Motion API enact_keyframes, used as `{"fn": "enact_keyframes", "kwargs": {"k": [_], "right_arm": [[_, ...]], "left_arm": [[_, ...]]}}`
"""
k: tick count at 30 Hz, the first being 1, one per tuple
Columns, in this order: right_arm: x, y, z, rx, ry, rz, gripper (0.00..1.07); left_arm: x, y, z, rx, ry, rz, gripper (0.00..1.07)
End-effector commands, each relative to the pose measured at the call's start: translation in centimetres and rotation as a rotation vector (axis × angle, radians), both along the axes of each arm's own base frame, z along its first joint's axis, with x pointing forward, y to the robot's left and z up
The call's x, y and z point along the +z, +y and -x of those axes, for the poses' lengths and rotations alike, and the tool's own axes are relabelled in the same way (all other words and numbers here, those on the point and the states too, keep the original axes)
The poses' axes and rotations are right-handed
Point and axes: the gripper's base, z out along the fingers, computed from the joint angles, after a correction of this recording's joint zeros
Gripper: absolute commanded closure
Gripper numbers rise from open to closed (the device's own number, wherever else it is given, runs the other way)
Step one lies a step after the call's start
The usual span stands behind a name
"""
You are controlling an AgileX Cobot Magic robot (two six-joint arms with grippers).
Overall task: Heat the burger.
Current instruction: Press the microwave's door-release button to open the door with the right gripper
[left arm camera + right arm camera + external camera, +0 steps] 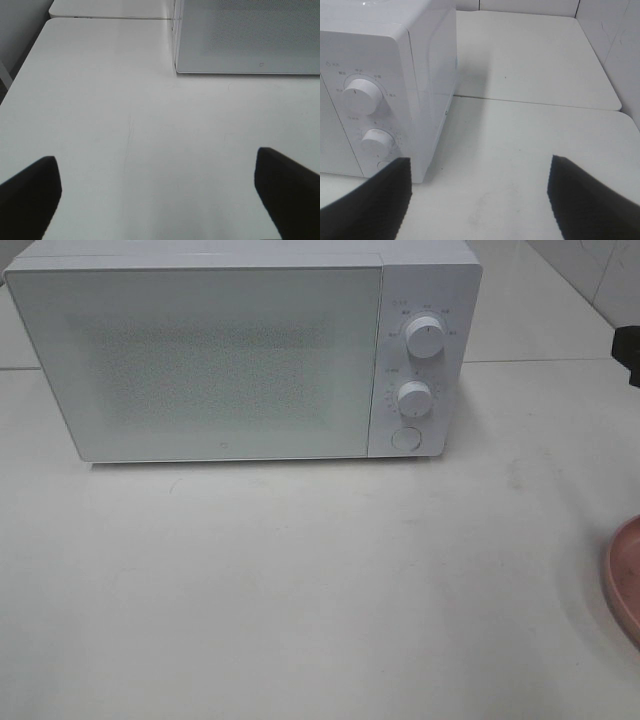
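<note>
Both left tool (155,156) and right tool (480,159) gape near the microwave (200,360).

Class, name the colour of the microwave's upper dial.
Upper dial: white, best in exterior high view.

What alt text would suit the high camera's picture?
A white microwave, door shut, stands on a white table, with two round knobs and a button on its right side. The rim of a pink plate shows at the right edge.
</note>
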Motion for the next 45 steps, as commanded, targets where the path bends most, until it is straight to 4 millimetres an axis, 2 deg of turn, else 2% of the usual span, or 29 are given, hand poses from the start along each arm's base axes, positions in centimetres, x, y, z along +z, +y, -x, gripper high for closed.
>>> {"fn": "enact_keyframes", "kwargs": {"k": [1,7,8,10,15,19,23,26,28,35,45], "right_arm": [[0.0,0.1,-0.7,0.007,-0.043,-0.001,0.32],[-0.9,0.3,-1.4,0.034,-0.113,0.025,0.32],[-1.7,0.3,-1.4,0.04,-0.115,0.044,0.32],[-2.2,0.2,-1.4,0.035,-0.113,0.041,0.32],[-4.5,-0.2,-0.6,-0.036,-0.174,-0.02,0.32],[-5.1,0.0,-0.2,-0.054,-0.185,-0.062,0.32],[-6.7,1.6,0.9,-0.023,-0.2,-0.036,0.32],[-7.0,1.9,1.0,-0.018,-0.199,-0.027,0.32],[-7.9,2.7,1.1,-0.012,-0.177,0.019,0.32],[-8.7,3.9,1.4,-0.048,-0.166,0.092,0.32],[-9.3,6.2,2.0,-0.044,-0.245,0.15,0.32]], "left_arm": [[-0.1,0.0,0.3,0.005,-0.015,-0.003,0.09],[-0.1,0.0,0.3,0.005,-0.015,-0.003,0.09],[-0.1,0.0,0.3,0.005,-0.015,-0.003,0.09],[-0.1,0.0,0.3,0.005,-0.015,-0.003,0.09],[-0.1,0.0,0.3,0.005,-0.015,-0.003,0.09],[-0.1,0.0,0.3,0.005,-0.015,-0.003,0.09],[-0.1,0.0,0.3,0.005,-0.015,-0.003,0.09],[-0.1,0.0,0.3,0.005,-0.015,-0.003,0.09],[-0.1,0.0,0.3,0.005,-0.015,-0.003,0.09],[-0.1,0.0,0.3,0.005,-0.015,-0.003,0.09],[-0.1,0.0,0.3,0.005,-0.015,-0.003,0.09]]}}
